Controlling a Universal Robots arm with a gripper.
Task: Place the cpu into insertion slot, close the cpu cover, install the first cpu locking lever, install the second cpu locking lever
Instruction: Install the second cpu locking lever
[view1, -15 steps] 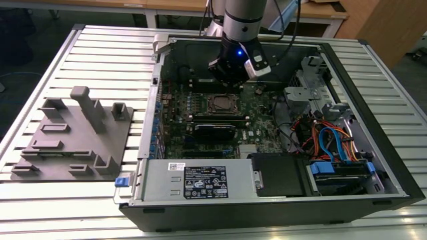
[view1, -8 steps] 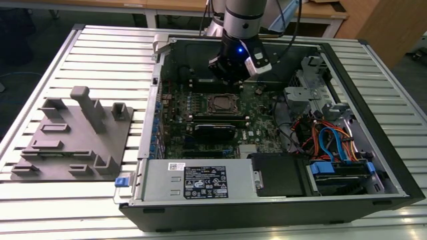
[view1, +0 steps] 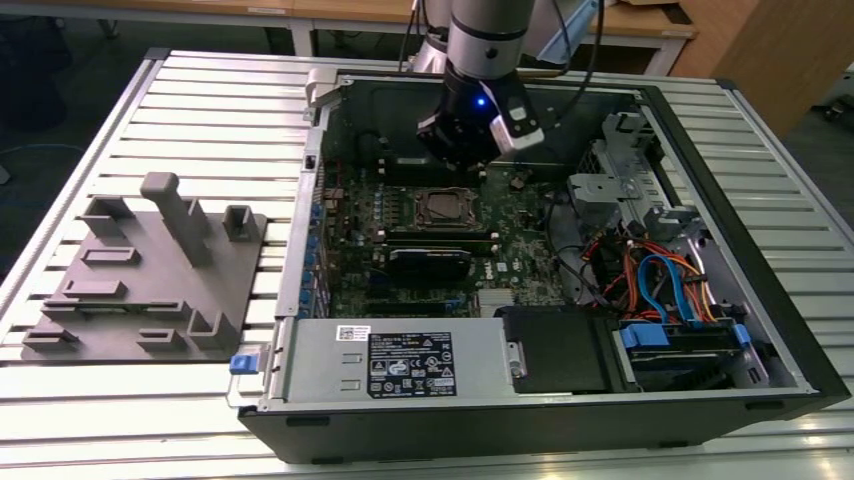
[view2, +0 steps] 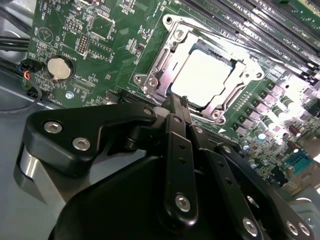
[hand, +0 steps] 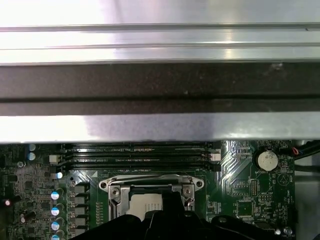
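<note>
The gripper (view2: 172, 107), pinched shut and empty, hung by the cover (view2: 200, 80) mid-frame; pushing slowly and straight down seemed best

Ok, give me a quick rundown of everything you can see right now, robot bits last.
computer case: one, black, open on the slatted table.
circuit board: one, green, inside the case.
cpu: one, silvery, seated in the insertion slot.
cpu cover: one, silvery, lying closed around the cpu.
coin battery: one, silver, on the board.
memory slots: several, black, beside the slot.
cables: bundle, blue and orange, exterior view's right.
grey fixture tray: one, exterior view's left.
gripper: one, black, just above the slot's edge.
</note>
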